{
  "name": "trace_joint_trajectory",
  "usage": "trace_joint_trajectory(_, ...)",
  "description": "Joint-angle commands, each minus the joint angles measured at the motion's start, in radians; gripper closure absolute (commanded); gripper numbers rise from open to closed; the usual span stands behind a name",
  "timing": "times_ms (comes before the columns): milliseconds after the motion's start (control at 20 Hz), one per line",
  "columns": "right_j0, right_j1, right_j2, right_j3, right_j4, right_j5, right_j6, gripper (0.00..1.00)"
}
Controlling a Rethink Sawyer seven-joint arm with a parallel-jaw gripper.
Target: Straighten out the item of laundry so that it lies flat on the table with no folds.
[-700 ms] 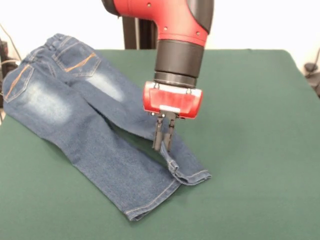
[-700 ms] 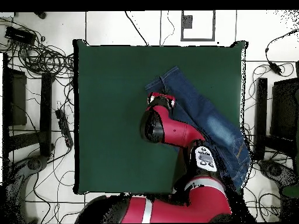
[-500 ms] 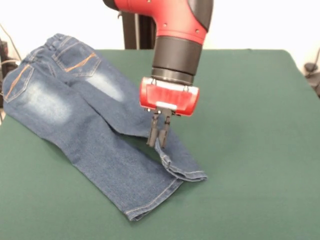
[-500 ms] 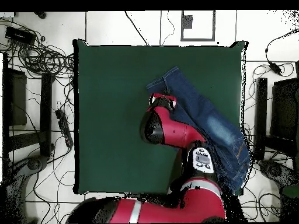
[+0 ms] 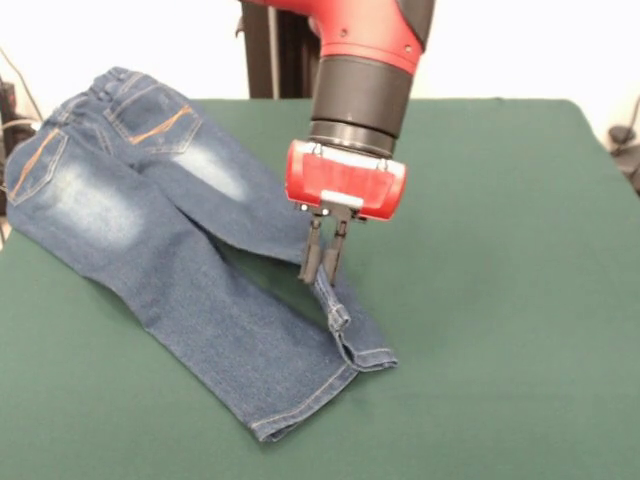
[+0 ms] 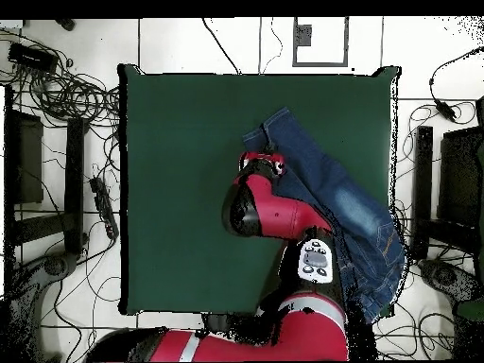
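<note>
Denim jeans point(image 5: 170, 250), soft yet fairly heavy and likely to drag rather than slide, sprawl across the green surface point(image 5: 500, 300) with waistband overhanging its corner, while the pincer point(image 5: 322, 262) stands narrowed, pinching the inner leg's edge near the hem.

You see a glossy red arm point(image 5: 365, 40) with a black cylindrical wrist, red gripper point(image 5: 322, 268) housing, thin black fingers point(image 5: 312, 255).

The red and black arm rises over the middle of the worktop, its wrist pointing down at a slant and the pincer point(image 5: 323, 264) closed, its two dark fingers pinching denim fabric.
</note>
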Motion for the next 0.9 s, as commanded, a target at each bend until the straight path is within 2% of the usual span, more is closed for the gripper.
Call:
trace_joint_trajectory(50, 0.054, 0.073, 0.064, -0.051, -0.051, 0.125, 0.048, 1.00)
trace_joint_trajectory(500, -0.075, 0.071, 0.281, -0.045, -0.197, 0.277, -0.001, 1.00)
trace_joint_trajectory(900, -0.102, 0.042, 0.330, -0.037, -0.255, 0.364, -0.010, 1.00)
